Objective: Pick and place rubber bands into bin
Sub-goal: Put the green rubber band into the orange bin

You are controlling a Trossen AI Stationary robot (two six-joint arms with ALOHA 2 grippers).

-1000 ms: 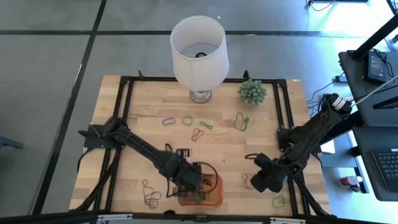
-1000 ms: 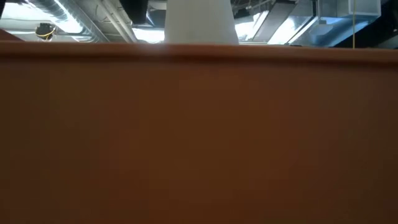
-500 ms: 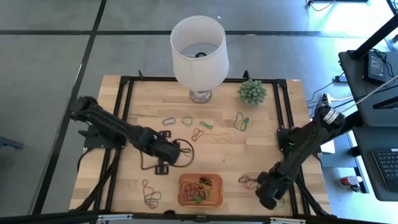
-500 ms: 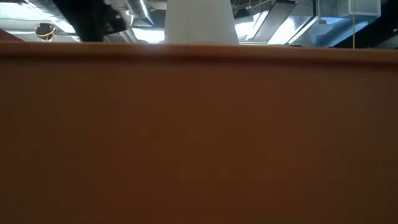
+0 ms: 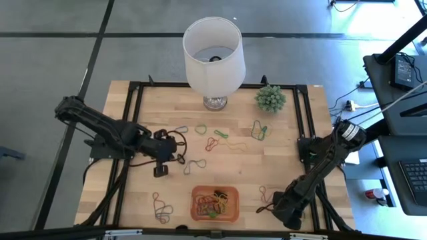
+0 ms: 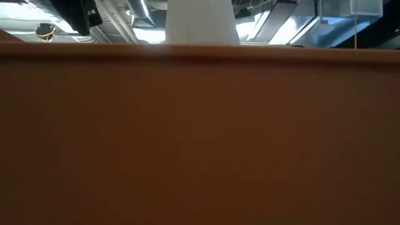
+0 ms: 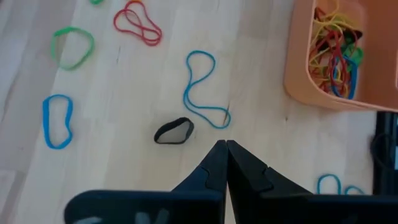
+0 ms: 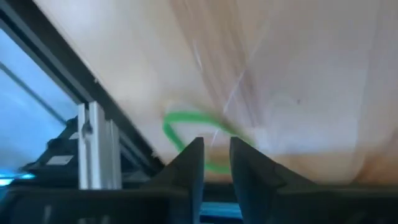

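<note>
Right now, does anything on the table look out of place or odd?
Nothing is damaged or spilled. Loose rubber bands lie scattered over the table, outside the bin, and the low view is almost wholly blocked by the bin's orange wall.

Wooden table [image 5: 160,100], black-framed; grey floor [image 5: 53,60] with dark seams. White lamp [image 5: 213,50] at twelve o'clock; small green plant [image 5: 270,98] at one; dark desk [image 5: 400,73] at three.
</note>
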